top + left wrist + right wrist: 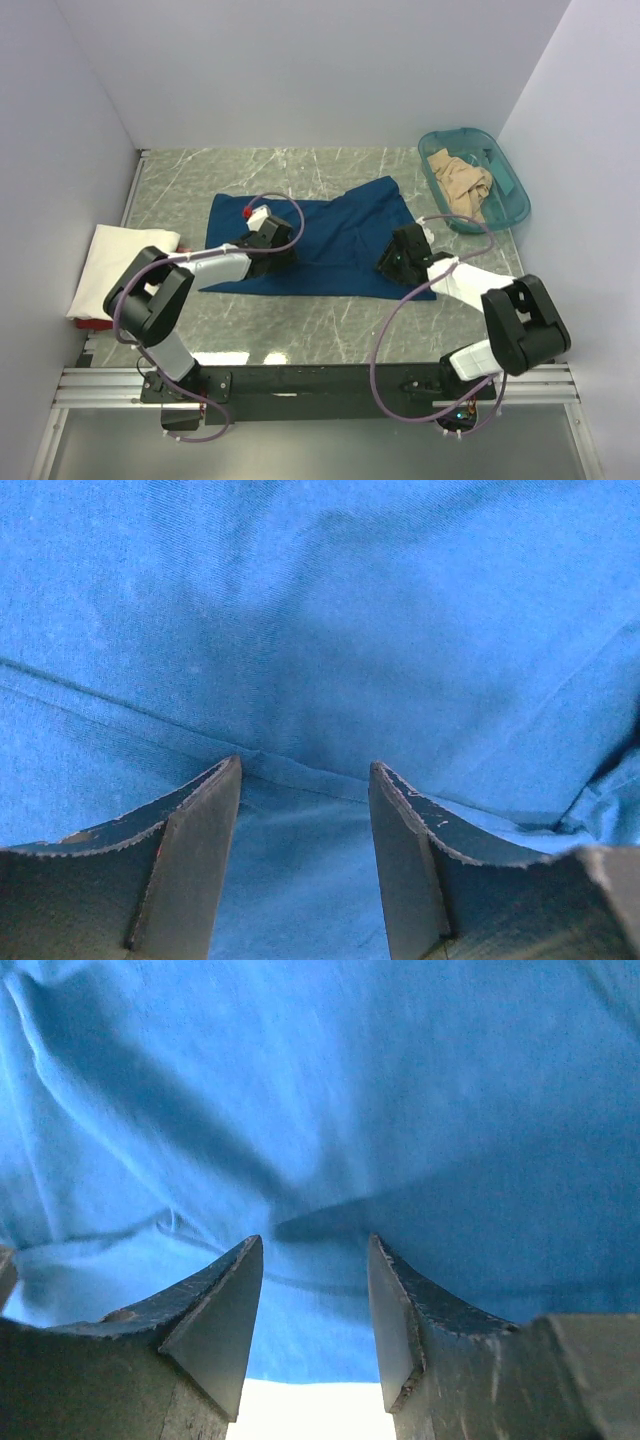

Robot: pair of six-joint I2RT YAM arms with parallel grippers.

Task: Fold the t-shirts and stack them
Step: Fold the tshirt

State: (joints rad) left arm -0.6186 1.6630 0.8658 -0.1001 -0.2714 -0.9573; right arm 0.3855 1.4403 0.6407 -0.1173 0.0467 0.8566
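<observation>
Evidently the fold of the navy t-shirt (pixel 340 235) is the step in hand. It lies spread across the middle of the marbled worktop (pixel 330 330), roughly flat but skewed, one corner running out toward the far right and wrinkles showing across the body. The cream-white t-shirt (pixel 115 265) sits as a folded block at the left edge of the worktop, well apart from the navy one, so it reads as the start of the stack. The teal tub (pixel 515 205) stands at the far right corner with the tan-beige t-shirt (pixel 460 185) crumpled inside it, not yet begun.

The next move probably calls for both arms to pinch an edge of the navy cloth together and carry it over in one even fold. A one-sided pull would likely drag the shirt askew.

The left gripper (pixel 305 765) hangs low over the left part of the navy shirt. Its jaws are parted about halfway and hold nothing, with only a stitched seam (pixel 120 705) running across the cloth below them. The right gripper (pixel 315 1240) is over the shirt's near right edge, spread to a similar width and likewise empty — blue cloth fills its view, with a pale strip showing past the hem.
</observation>
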